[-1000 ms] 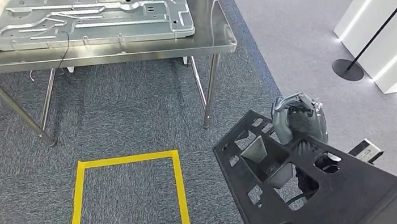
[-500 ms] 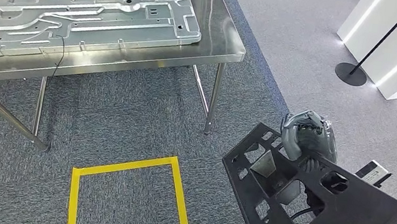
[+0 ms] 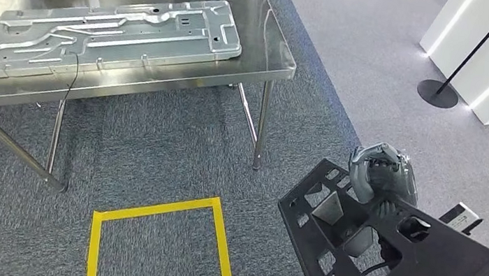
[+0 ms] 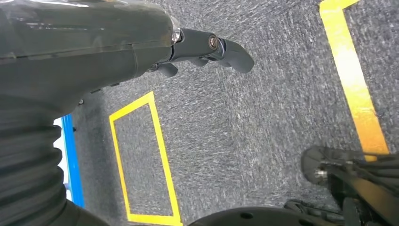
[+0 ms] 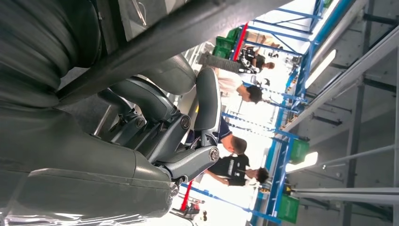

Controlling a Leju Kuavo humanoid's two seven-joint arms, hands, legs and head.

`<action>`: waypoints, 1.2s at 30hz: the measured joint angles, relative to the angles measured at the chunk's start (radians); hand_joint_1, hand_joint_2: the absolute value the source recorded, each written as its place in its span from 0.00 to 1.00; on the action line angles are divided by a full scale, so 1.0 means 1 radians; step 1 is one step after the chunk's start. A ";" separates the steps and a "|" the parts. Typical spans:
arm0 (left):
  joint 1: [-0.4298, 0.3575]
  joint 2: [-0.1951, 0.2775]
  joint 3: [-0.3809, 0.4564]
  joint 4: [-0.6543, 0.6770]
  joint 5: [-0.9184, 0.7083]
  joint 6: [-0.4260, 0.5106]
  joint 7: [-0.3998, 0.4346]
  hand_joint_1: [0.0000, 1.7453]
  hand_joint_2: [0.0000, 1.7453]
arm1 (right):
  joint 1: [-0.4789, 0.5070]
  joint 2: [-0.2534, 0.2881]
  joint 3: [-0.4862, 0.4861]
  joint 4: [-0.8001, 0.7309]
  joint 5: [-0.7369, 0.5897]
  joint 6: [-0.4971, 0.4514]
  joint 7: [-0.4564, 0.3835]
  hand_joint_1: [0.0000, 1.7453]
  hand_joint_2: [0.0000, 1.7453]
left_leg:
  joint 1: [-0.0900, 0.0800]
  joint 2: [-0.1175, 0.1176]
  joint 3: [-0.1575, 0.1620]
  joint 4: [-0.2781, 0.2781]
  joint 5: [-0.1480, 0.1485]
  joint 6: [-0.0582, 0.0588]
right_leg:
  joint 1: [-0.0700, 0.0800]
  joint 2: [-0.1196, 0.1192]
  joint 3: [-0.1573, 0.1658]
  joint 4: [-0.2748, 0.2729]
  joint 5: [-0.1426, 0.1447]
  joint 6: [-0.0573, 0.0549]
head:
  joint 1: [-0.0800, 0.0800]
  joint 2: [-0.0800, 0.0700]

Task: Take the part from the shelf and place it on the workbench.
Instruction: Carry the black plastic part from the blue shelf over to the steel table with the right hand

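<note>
The right robot hand (image 3: pixel 383 175) is clamped on the large black perforated plastic part (image 3: pixel 415 272), carried low above the grey carpet, well apart from the steel tabletop (image 3: pixel 268 39). The left robot hand (image 4: pixel 207 47) hangs over yellow floor tape (image 3: pixel 161 207), fingers loosely apart, holding nothing.

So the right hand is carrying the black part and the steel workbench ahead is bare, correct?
Not bare: the head view shows a large stamped metal panel lying on the workbench. The right hand does hold the black part.
</note>
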 joint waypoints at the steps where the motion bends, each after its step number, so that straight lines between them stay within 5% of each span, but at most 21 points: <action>1: -0.002 0.000 0.000 0.000 0.001 0.000 -0.002 0.00 1.00 | 0.002 0.000 -0.002 0.000 0.000 0.000 0.000 1.00 1.00 | 0.001 0.001 -0.030 0.070 -0.034 -0.003 | 0.001 -0.001 0.000 0.000 0.000 -0.002 | 0.000 0.000; 3: -0.004 0.000 0.000 0.000 0.002 0.000 -0.005 0.00 1.00 | 0.010 -0.002 -0.007 0.000 0.001 -0.003 0.000 1.00 1.00 | 0.001 0.001 -0.069 0.163 -0.063 -0.005 | 0.003 -0.003 0.002 0.001 -0.001 -0.003 | 0.000 0.000; 4: -0.004 0.001 0.000 0.000 0.003 0.000 -0.006 0.00 1.00 | 0.015 -0.002 -0.010 0.000 0.002 -0.004 0.000 1.00 1.00 | 0.001 0.001 -0.063 0.157 -0.050 -0.004 | 0.004 -0.002 0.004 0.001 -0.002 -0.003 | 0.000 0.000; 8: 0.004 0.001 0.000 0.000 0.004 0.000 -0.003 0.00 1.00 | 0.022 -0.009 -0.024 0.000 0.005 -0.010 -0.001 1.00 1.00 | -0.003 0.004 0.066 -0.077 0.041 0.016 | 0.009 0.003 0.015 0.001 -0.015 0.007 | 0.000 0.000; 13: 0.007 0.000 0.000 0.000 0.006 -0.002 -0.003 0.00 1.00 | 0.003 -0.029 -0.039 0.004 0.006 0.000 0.014 1.00 1.00 | -0.003 0.001 0.100 -0.130 0.030 0.048 | 0.010 0.003 0.015 0.031 -0.022 0.038 | 0.000 0.000; 18: 0.007 -0.002 0.000 0.000 0.006 -0.003 -0.002 0.00 1.00 | -0.019 -0.043 -0.048 0.015 0.000 0.005 0.027 1.00 1.00 | -0.002 0.001 0.115 -0.133 0.018 0.060 | 0.004 0.003 -0.133 0.274 -0.126 0.049 | 0.000 0.000; 20: 0.008 -0.002 0.000 0.000 0.006 -0.003 -0.001 0.00 1.00 | -0.019 -0.046 -0.050 0.020 -0.001 0.005 0.029 1.00 1.00 | -0.002 -0.001 0.127 -0.132 0.008 0.057 | 0.002 0.002 -0.138 0.242 -0.081 0.054 | 0.000 0.000; 23: 0.010 -0.002 0.000 0.000 0.004 -0.002 0.000 0.00 1.00 | -0.021 -0.052 -0.056 0.023 -0.003 0.005 0.029 1.00 1.00 | -0.002 -0.003 0.151 -0.131 -0.008 0.048 | 0.004 0.003 -0.072 0.057 0.024 0.046 | 0.000 0.000; 26: 0.010 -0.002 0.000 0.000 0.003 0.000 0.000 0.00 1.00 | -0.016 -0.056 -0.059 0.025 -0.006 0.004 0.029 1.00 1.00 | -0.004 -0.005 0.156 -0.128 -0.014 0.032 | 0.011 0.004 -0.057 0.007 0.031 0.020 | 0.000 0.000; 29: 0.010 0.000 0.000 0.000 0.002 0.000 0.000 0.00 1.00 | -0.013 -0.057 -0.063 0.025 -0.006 0.004 0.028 1.00 1.00 | -0.004 -0.004 0.137 -0.078 -0.029 0.017 | 0.004 0.004 -0.030 -0.003 0.028 0.002 | 0.000 0.000; 33: 0.001 0.002 0.000 0.000 0.009 -0.001 -0.003 0.00 1.00 | 0.000 -0.057 -0.065 0.025 -0.003 0.002 0.026 1.00 1.00 | -0.001 -0.001 -0.010 0.144 -0.096 0.003 | 0.005 0.001 0.003 -0.006 0.004 -0.010 | 0.000 0.000; 34: -0.001 0.002 0.000 0.000 0.011 -0.001 -0.003 0.00 1.00 | 0.003 -0.057 -0.065 0.025 -0.001 0.002 0.026 1.00 1.00 | -0.001 0.000 -0.030 0.156 -0.086 0.004 | 0.007 0.002 0.012 -0.006 -0.003 -0.011 | 0.000 0.000; 36: 0.000 0.002 0.000 0.000 0.015 -0.002 -0.004 0.00 1.00 | 0.006 -0.057 -0.066 0.025 0.002 0.002 0.025 1.00 1.00 | -0.002 0.001 -0.015 0.074 -0.012 0.012 | 0.009 0.003 0.036 -0.006 -0.020 -0.010 | 0.000 0.000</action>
